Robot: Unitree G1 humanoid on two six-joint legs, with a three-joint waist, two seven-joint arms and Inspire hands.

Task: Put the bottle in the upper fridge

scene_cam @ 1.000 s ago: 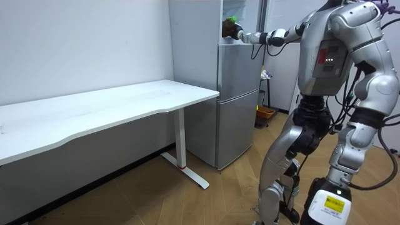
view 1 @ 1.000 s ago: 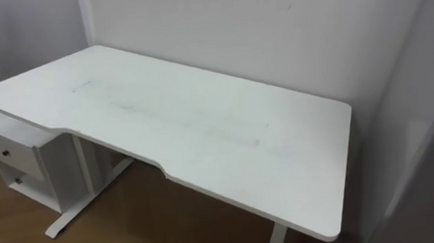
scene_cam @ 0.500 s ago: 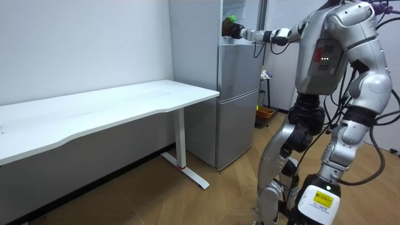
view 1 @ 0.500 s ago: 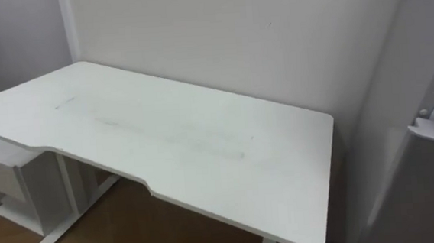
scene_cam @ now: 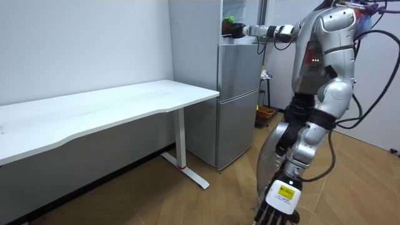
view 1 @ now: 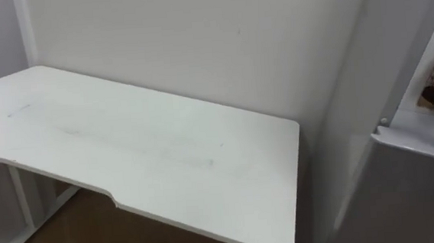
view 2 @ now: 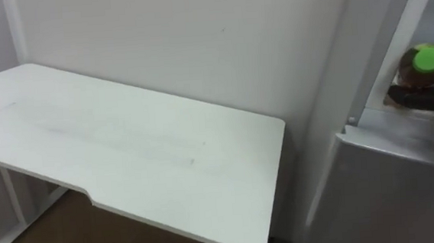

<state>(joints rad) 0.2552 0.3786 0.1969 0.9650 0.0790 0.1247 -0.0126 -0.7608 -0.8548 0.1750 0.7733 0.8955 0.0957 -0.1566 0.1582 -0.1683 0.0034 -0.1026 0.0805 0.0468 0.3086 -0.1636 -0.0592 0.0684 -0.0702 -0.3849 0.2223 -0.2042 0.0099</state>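
Nearest the room cam, the left hand (scene_cam: pixel 278 209) hung low by the robot's leg, fingers loose and pointing down, holding nothing. Robot stood on the wood floor (scene_cam: pixel 187 200) in front of the fridge (scene_cam: pixel 237 100), w/ its other arm stretched out level at shoulder height toward the fridge's upper compartment.

In the eye views, the white desk (view 1: pixel 143 157) lay below and to the robot's left, its far edge along the wall (view 1: pixel 196 46) and its right end just beside the fridge's side.

Further right, the right hand (view 2: pixel 428 97) came in from the right edge, dark fingers wrapped round the bottle (view 2: pixel 419 69). Bottle was brownish w/ a green cap (view 2: pixel 428 58), held at the mouth of the open upper compartment, just above the top edge of the closed lower door (view 2: pixel 390 193). Couldn't tell whether it rested on a shelf.
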